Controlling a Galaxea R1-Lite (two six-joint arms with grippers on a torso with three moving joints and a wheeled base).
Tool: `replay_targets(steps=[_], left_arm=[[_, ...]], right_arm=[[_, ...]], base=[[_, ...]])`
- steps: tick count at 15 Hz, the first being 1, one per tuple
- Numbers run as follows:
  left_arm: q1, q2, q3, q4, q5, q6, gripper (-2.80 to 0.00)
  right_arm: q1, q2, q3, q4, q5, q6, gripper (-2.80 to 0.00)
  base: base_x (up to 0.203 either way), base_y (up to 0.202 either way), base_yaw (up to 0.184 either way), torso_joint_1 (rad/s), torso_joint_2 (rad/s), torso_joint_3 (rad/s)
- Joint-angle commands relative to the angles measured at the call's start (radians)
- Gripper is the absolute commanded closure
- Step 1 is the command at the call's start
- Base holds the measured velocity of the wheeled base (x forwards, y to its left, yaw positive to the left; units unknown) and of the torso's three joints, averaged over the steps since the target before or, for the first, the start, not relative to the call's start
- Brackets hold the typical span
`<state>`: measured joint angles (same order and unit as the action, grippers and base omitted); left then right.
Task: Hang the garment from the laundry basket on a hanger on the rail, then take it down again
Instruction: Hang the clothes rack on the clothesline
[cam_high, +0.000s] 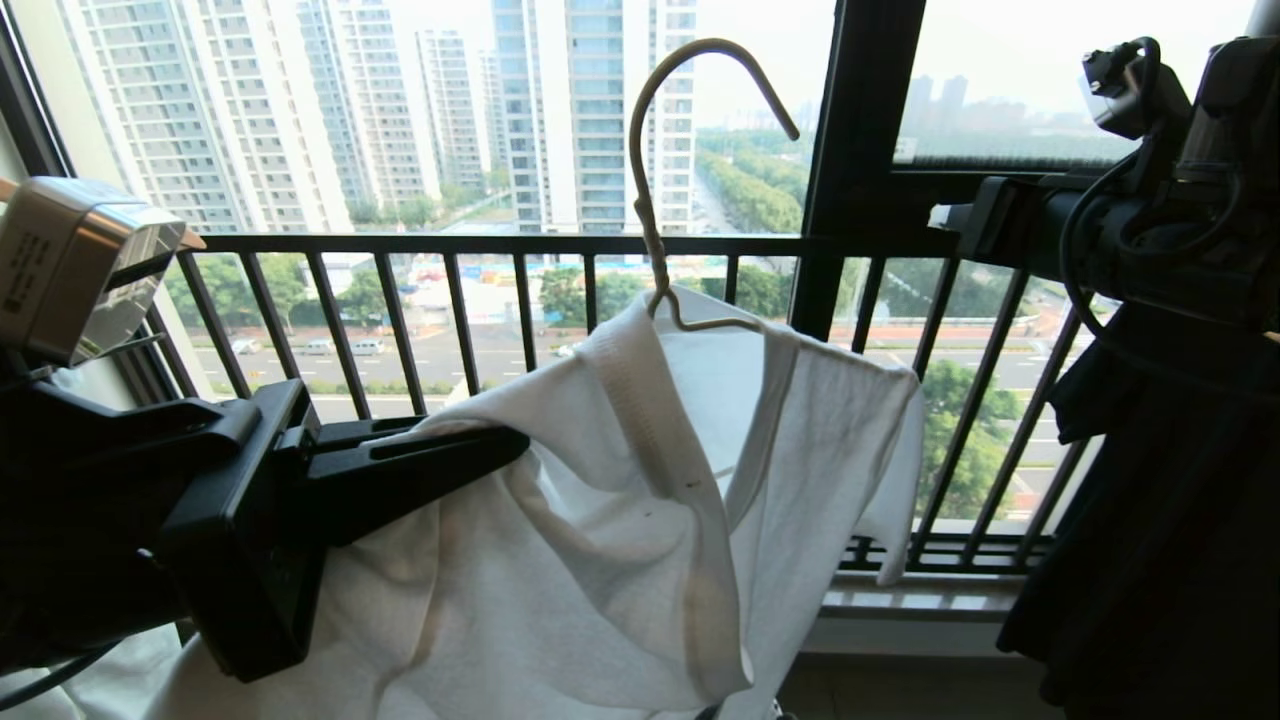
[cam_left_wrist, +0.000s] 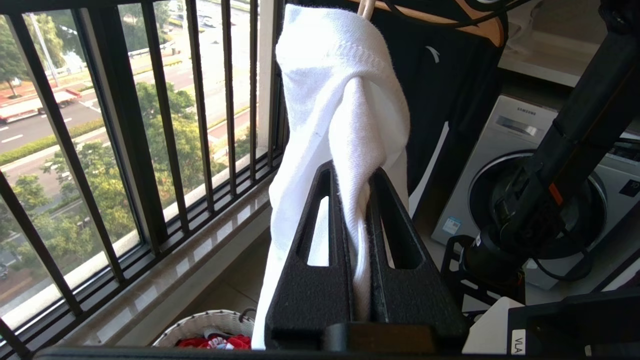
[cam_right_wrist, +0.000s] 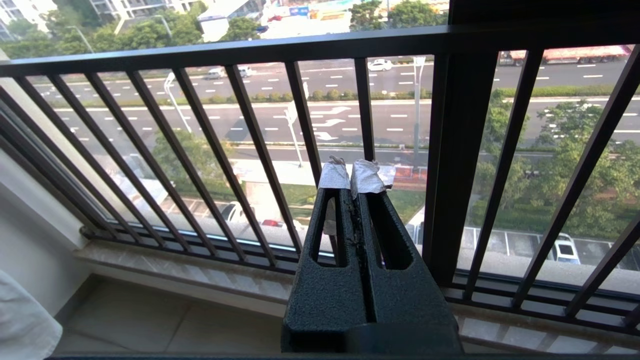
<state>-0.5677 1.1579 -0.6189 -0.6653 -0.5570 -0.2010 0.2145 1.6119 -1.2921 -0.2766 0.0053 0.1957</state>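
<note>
The white garment (cam_high: 600, 520) hangs draped over the thin beige hanger (cam_high: 648, 200). Its hook stands free in the air before the window, on nothing. My left gripper (cam_high: 515, 447) comes in from the left and is shut on a fold of the garment (cam_left_wrist: 345, 100), cloth pinched between its black fingers (cam_left_wrist: 320, 240). At the right my right gripper (cam_high: 945, 215) hangs level with the railing, its taped tips (cam_right_wrist: 351, 177) shut with nothing in them. Down on the floor sits the laundry basket (cam_left_wrist: 200, 325), a red garment (cam_left_wrist: 215, 342) inside. The rail is out of view.
A black barred window railing (cam_high: 420, 245) and a thick frame post (cam_high: 860, 150) stand just behind the hanger. A dark garment (cam_high: 1150, 520) hangs at the right on a wooden hanger (cam_left_wrist: 480, 25). A washing machine (cam_left_wrist: 505, 145) stands beyond it.
</note>
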Motion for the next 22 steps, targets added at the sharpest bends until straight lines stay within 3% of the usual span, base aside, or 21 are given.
replay_targets(steps=[1, 16, 22], left_arm=[[0.000, 0.002, 0.001, -0.003, -0.003, 0.000, 0.00], [-0.008, 0.004, 0.001, -0.003, -0.003, 0.000, 0.00], [-0.008, 0.011, 0.001, -0.002, -0.003, -0.002, 0.00]], right_arm=[[0.002, 0.002, 0.006, -0.003, 0.001, -0.002, 0.00], [0.003, 0.000, 0.025, -0.004, 0.004, -0.030, 0.00], [0.003, -0.007, 0.026, -0.004, 0.005, -0.030, 0.00]], base=[[0.000, 0.000, 0.000, 0.273, -0.61, -0.336], [0.000, 0.000, 0.000, 0.175, -0.37, -0.193], [0.000, 0.000, 0.000, 0.017, -0.04, -0.018]])
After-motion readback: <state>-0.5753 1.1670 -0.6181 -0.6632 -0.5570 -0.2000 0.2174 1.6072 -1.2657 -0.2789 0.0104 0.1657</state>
